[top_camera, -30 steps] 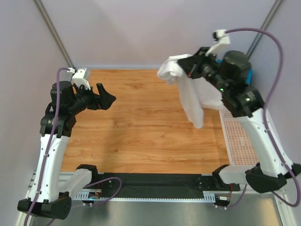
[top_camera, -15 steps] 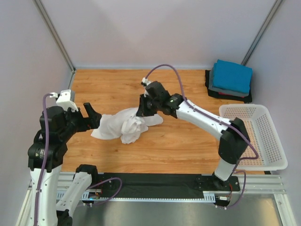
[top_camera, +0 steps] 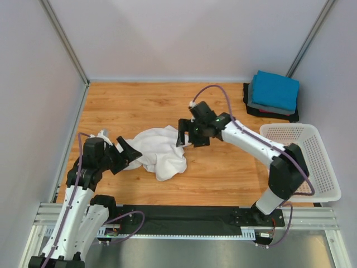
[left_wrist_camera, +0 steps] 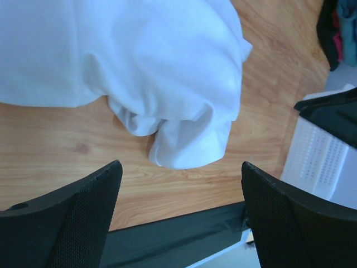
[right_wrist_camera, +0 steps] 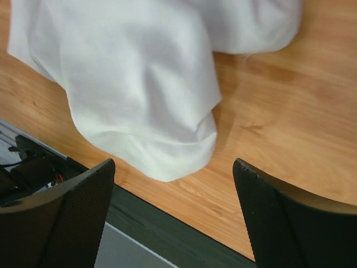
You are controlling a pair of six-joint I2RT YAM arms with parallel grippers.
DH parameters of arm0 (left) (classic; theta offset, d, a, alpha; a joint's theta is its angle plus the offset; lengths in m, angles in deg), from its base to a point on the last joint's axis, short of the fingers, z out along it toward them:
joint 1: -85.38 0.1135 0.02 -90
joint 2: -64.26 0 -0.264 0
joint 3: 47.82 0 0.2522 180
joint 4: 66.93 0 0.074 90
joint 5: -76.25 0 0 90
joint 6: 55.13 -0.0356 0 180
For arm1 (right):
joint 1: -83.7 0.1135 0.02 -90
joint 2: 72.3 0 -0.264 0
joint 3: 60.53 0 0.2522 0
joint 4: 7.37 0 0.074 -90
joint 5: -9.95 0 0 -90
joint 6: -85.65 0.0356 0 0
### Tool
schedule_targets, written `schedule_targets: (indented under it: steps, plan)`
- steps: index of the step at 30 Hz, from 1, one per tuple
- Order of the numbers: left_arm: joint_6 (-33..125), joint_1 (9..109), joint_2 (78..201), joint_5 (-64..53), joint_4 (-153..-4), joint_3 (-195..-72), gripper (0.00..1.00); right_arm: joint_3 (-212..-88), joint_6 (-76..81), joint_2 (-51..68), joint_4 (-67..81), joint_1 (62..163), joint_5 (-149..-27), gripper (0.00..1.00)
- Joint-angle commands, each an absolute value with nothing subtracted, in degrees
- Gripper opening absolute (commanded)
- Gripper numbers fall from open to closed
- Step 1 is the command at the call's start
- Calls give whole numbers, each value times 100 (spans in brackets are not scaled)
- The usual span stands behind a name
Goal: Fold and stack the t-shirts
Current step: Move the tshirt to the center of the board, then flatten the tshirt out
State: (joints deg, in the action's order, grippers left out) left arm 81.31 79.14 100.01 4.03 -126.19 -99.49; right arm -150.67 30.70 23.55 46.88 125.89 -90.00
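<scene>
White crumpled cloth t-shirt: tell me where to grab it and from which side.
Probably the rounded lobe of the white crumpled cloth t-shirt that juts toward the near edge of the table. Come from above and pinch across it: the cloth there is bunched into a raised fold, while the rest lies as a shapeless heap with no clear hem.

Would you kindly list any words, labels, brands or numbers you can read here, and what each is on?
None: no text is readable in any view. The crumpled white cloth t-shirt is plain, the stack of folded blue, grey and black t-shirts shows no print, and the white perforated plastic basket and wooden table top carry no visible label.
</scene>
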Motion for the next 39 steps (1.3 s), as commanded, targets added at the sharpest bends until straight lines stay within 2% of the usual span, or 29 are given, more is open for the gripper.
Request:
schedule_targets:
  steps: [1,4,9,14,19,27,32,34,37,38,39]
  plan:
    - [8821,7495,9915,655,-11297,-9632,93,-14962,2678,1534,4954,12080,-8805,87]
    - [9033,6845,10151,313,-10655,-9332,93,-14900,2537,1199,5235,11815,-8524,86]
    - [9042,5939,11381,-99,-10031,-9216,92,-14557,2624,742,5254,11736,-8339,87]
    - [8726,5524,12102,-733,-9916,-9296,92,-14118,2773,295,5280,11736,-8382,86]
    - [8875,5366,12498,-329,-8747,-8821,91,-13652,2861,-14,5332,11736,-8269,86]
    - [8963,4917,13070,-505,-9282,-9085,92,-13836,2896,389,5245,11736,-8242,86]
    - [9200,4741,13114,-409,-8924,-8857,91,-14055,2870,723,5078,11736,-8444,85]
    - [9209,4653,13201,-382,-8817,-8812,88,-14135,2835,829,5122,11736,-8488,84]
    - [9183,4644,13325,-373,-8641,-8839,66,-14153,2774,873,5078,11727,-8453,83]
    - [9174,4644,13360,-417,-8684,-8865,49,-14161,2782,917,5069,11736,-8453,83]
    - [9122,4636,13352,-469,-8763,-8978,36,-14187,2773,943,5069,11736,-8453,82]
